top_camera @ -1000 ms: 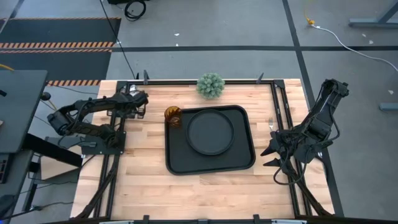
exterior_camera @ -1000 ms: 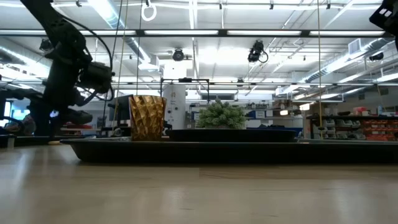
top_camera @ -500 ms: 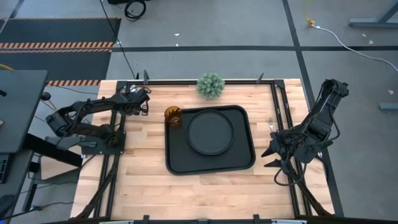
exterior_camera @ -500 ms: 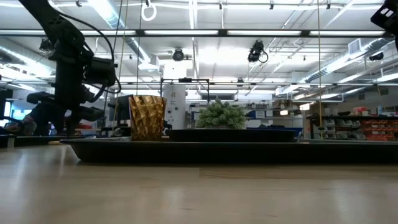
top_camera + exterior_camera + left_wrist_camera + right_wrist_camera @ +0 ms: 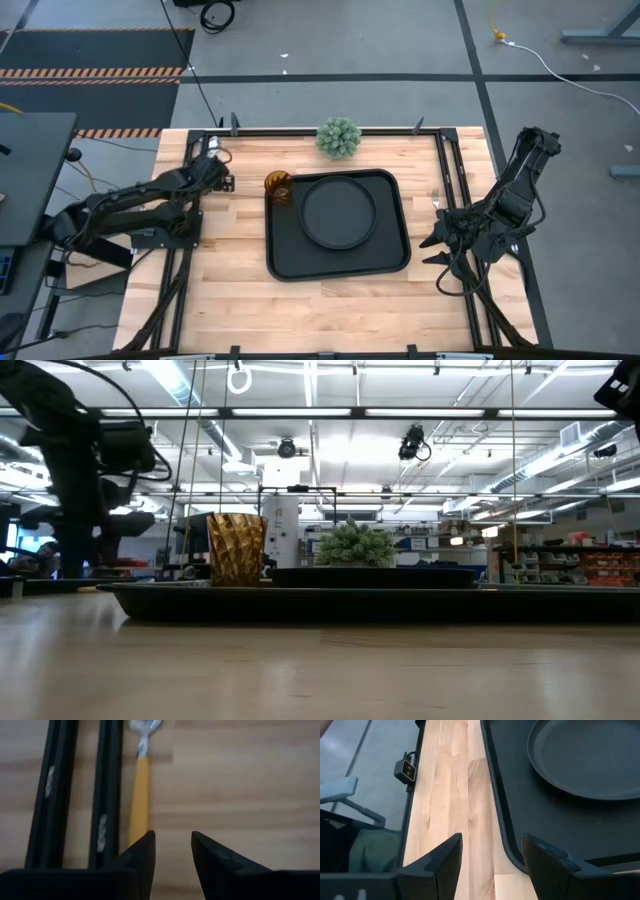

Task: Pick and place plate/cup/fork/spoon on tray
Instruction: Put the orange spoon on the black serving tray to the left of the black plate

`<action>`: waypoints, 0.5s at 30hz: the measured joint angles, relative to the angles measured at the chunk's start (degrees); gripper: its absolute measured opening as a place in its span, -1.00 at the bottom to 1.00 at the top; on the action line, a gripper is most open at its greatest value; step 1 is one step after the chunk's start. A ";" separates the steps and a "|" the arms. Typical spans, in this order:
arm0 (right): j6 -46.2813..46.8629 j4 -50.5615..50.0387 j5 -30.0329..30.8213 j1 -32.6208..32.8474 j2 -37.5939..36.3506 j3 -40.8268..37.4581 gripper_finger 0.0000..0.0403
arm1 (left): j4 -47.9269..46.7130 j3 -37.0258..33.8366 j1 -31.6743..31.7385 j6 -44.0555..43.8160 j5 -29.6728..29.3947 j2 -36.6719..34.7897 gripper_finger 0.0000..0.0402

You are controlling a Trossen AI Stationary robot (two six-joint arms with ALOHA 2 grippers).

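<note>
The black tray (image 5: 385,262) lies mid-table with the round black plate (image 5: 338,212) on it. The amber cup (image 5: 278,187) stands upright at the tray's far left corner and also shows in the low view (image 5: 236,548). The spoon (image 5: 139,795) lies flat on the wood beside the left black rail, with its silver bowl (image 5: 145,727) away from my left gripper. My left gripper (image 5: 172,847) is open just over the near end of the spoon's handle, which runs under one finger (image 5: 142,857). I cannot tell whether they touch. My right gripper (image 5: 492,855) is open and empty at the table's right edge. The fork lies on the wood by the right rail.
A small green plant (image 5: 339,137) stands at the far edge behind the tray. Black frame rails (image 5: 107,785) run along the table's left and right sides. Bare wood lies on the tray's near side.
My left arm has moved, and its gripper has turned and risen a little by the left rail. The cup, plate and tray have stayed put.
</note>
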 joint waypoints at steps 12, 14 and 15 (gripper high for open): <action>-5.84 -0.03 -0.05 -2.85 -0.02 -0.01 0.05 | 0.45 -7.01 2.89 -7.26 -1.56 -4.46 -0.33; -6.40 -0.04 -1.15 -3.58 -0.07 -0.02 0.05 | 5.41 -7.04 3.89 -4.42 -2.56 -4.46 -0.30; -6.74 -0.06 -1.77 -3.90 -0.11 -0.02 0.05 | 8.09 -7.03 4.36 -2.82 -2.90 -4.46 -0.27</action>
